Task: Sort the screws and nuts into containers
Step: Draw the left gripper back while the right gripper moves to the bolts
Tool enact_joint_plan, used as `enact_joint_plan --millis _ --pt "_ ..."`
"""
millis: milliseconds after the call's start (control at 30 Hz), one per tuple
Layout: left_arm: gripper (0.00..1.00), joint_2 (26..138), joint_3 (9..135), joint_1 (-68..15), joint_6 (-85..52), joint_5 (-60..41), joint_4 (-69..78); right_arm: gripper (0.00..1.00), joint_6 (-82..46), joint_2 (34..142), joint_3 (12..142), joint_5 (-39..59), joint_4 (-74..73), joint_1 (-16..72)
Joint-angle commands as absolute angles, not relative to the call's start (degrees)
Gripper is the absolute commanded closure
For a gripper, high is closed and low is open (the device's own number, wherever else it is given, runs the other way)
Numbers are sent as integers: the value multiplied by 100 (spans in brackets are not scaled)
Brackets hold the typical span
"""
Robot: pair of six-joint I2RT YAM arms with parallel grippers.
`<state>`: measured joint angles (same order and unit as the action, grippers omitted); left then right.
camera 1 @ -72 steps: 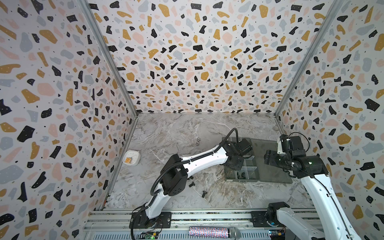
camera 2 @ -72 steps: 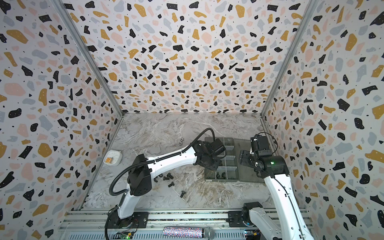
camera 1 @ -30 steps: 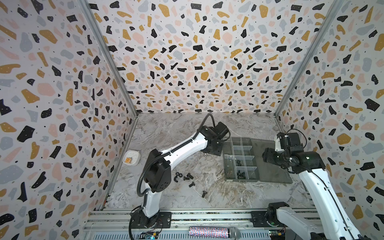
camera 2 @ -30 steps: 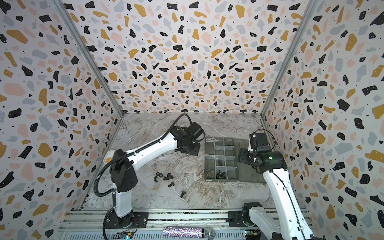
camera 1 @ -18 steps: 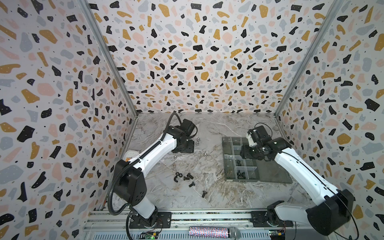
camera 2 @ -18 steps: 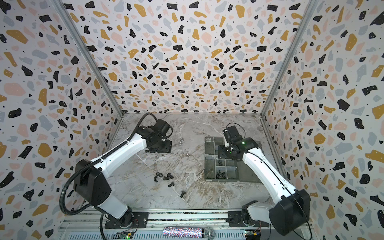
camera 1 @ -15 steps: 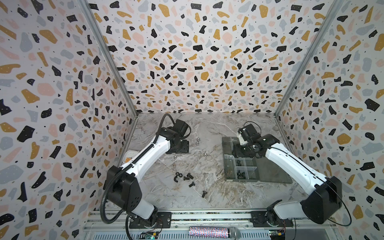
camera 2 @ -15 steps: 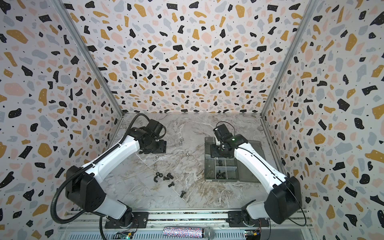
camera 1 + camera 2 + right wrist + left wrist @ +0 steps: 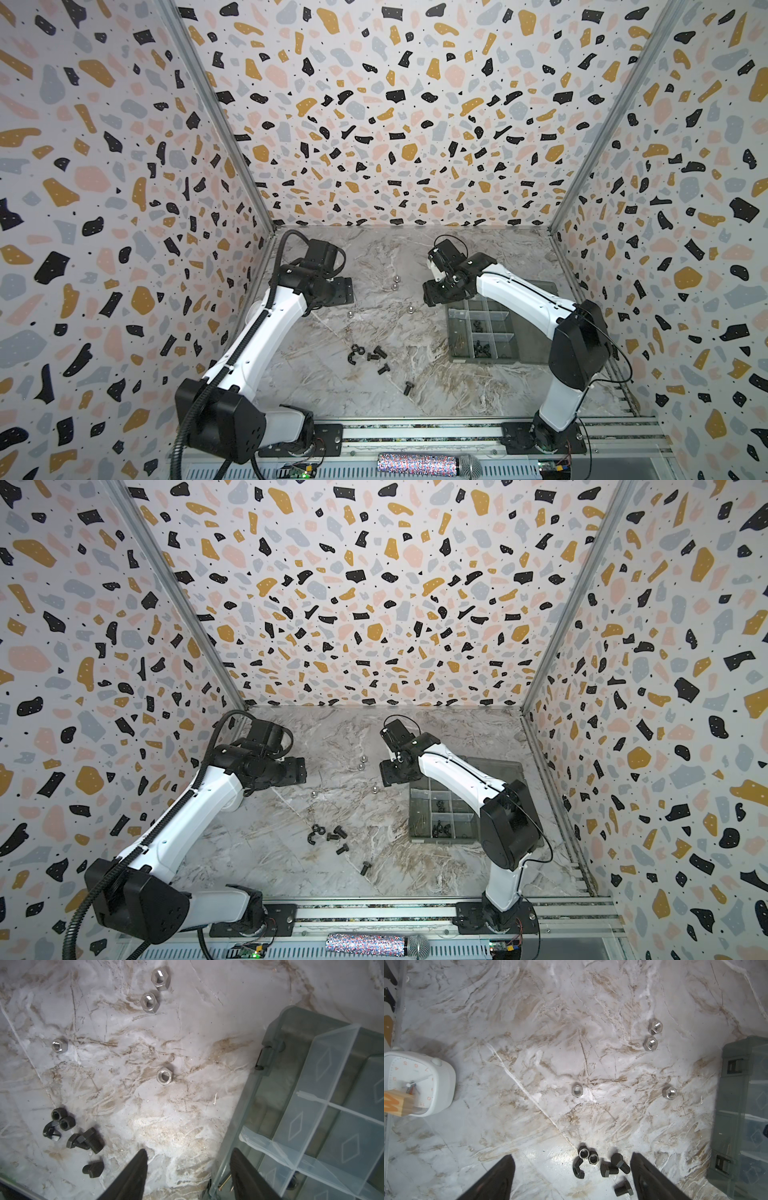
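Screws [image 9: 383,368] and nuts [image 9: 350,314] lie loose on the marble-pattern tabletop [image 9: 478,395], the broadest surface in the cell, closed in by speckled walls on three sides. The left arm [image 9: 266,332] runs along the left side of the table; its left gripper [image 9: 572,1156] hangs above the surface with fingers spread wide and nothing between them. The right arm [image 9: 519,291] reaches past the organiser box [image 9: 451,332] toward the middle; the right gripper [image 9: 189,1150] hangs by the far left corner of that box, fingers apart and empty. The organiser box sits flat on the right side of the table, lid [image 9: 509,770] folded open to the right, clear dividers splitting it into compartments [image 9: 324,1076]. Compartments nearest the right gripper are empty; one at the near end holds thin brass screws [image 9: 458,342], and its neighbour holds dark pieces [image 9: 482,347] too small to identify. A white rounded-square clock [image 9: 419,1084] lies face up at the table edge beside a wall, a wooden block [image 9: 394,1103] overlapping its face. Black bolts [image 9: 609,1169] lie in a loose group mid-table toward the front rail, with one lone bolt [image 9: 365,867] set apart nearer the rail. Just beside the group lie two black nuts [image 9: 592,1159], touching, and a winged black piece [image 9: 578,1169]. Four silver nuts [image 9: 577,1090] rest farther back, between the two grippers: two close together, two well apart.
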<state>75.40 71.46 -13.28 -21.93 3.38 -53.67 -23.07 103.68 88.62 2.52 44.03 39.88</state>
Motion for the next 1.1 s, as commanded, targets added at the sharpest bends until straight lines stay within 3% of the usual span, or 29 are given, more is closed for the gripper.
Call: enact_joint_plan --millis 0,467,1067 --pt "11 7390 6972 -1060 -2028 110 -5252 35 -2187 10374 9043 308 4682 4213" --pt "9 7382 6542 -769 -2170 -277 -4907 36 -1946 10596 8856 557 4655 4930" --pt "10 6643 6198 -537 -2458 -18 -5205 52 -1452 11630 9735 1026 4694 5665"
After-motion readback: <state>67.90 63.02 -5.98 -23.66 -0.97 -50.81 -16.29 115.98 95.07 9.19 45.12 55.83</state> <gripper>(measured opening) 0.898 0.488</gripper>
